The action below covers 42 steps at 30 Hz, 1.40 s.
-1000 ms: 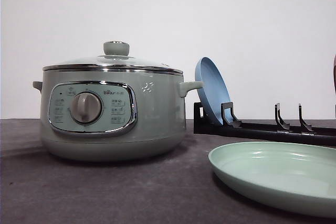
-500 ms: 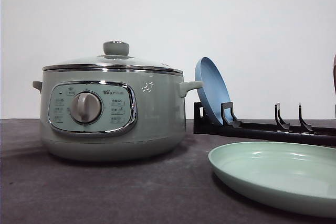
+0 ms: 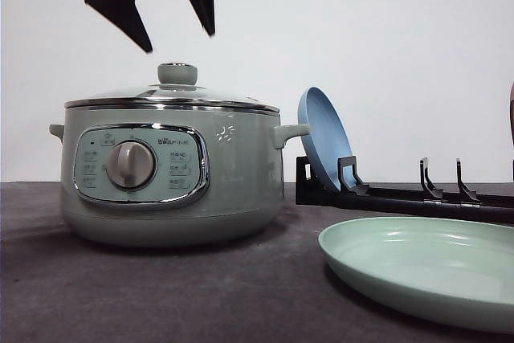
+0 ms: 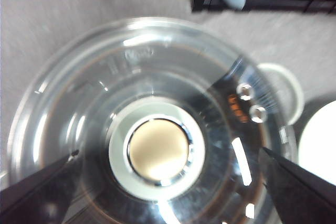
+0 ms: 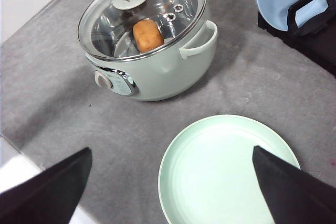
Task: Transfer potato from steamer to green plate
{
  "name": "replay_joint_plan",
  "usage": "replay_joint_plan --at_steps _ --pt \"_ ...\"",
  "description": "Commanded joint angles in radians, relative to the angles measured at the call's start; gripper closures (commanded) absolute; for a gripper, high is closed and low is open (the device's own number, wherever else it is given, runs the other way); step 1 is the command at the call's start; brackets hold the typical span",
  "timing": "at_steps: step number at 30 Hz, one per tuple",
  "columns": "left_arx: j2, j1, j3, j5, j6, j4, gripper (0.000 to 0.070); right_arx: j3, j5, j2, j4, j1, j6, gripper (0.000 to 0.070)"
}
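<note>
**Potato sits in the closed pot, gripper hangs above the lid**

A big round pale green steamer (image 3: 173,178) stands at the left of the front view, on a grey cloth-covered desk (image 3: 161,295). It has a grey dial (image 3: 131,165) on a shiny panel, and a side handle (image 3: 291,132). Its glass lid (image 5: 142,14) is on, with a green knob (image 3: 177,74) on top.

In the right wrist view you can look through the lid. A smooth orange-brown potato (image 5: 147,35) lies inside the steamer, near the middle.

The left gripper (image 3: 181,42) hangs in the upper left of the front view, right over the knob but not touching it. Its two black fingers (image 3: 120,6) are spread wide apart and grasp nothing. In the left wrist view the knob (image 4: 157,150) is in the middle, between the two finger tips.

The right gripper (image 5: 168,192) is also spread wide, with nothing in it. Its dark fingers (image 5: 50,192) show in the lower corners of the right wrist view.

A wide, flat, pale green round plate (image 3: 426,275) lies on the desk at the lower right of the front view. Nothing is on it. Behind it, a smaller blue plate (image 3: 325,138) leans on its edge in a black rack (image 3: 401,198).
</note>
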Motion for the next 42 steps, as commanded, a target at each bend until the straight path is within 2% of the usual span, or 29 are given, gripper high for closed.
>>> replay_joint_plan --at_steps 1,13,18,21,30,36,42 --pt "0.028 -0.006 0.038 -0.004 0.01 0.011 0.0 0.011 -0.003 0.005 0.011 0.003 0.01 0.0081" --pt "0.104 -0.006 0.037 -0.021 0.013 0.03 0.0001 0.011 -0.002 0.005 0.011 0.003 0.01 0.0081" --pt "0.112 -0.006 0.037 -0.021 0.013 0.029 0.0109 0.011 -0.002 0.005 0.011 0.003 0.01 0.0081" --pt "0.112 -0.006 0.037 -0.021 0.013 0.024 0.0123 0.011 -0.002 0.005 0.011 0.003 0.011 0.0081" --pt "0.112 -0.005 0.037 -0.021 0.018 0.007 0.0374 0.011 0.0 0.005 0.011 0.002 0.014 0.0081" --pt "0.112 -0.005 0.038 -0.021 0.018 -0.006 0.0695 0.011 0.0 0.005 0.011 0.003 0.018 0.0081" --pt "0.112 -0.005 0.038 -0.021 0.021 -0.003 0.07 0.011 0.001 0.005 0.011 0.003 0.018 0.0081"
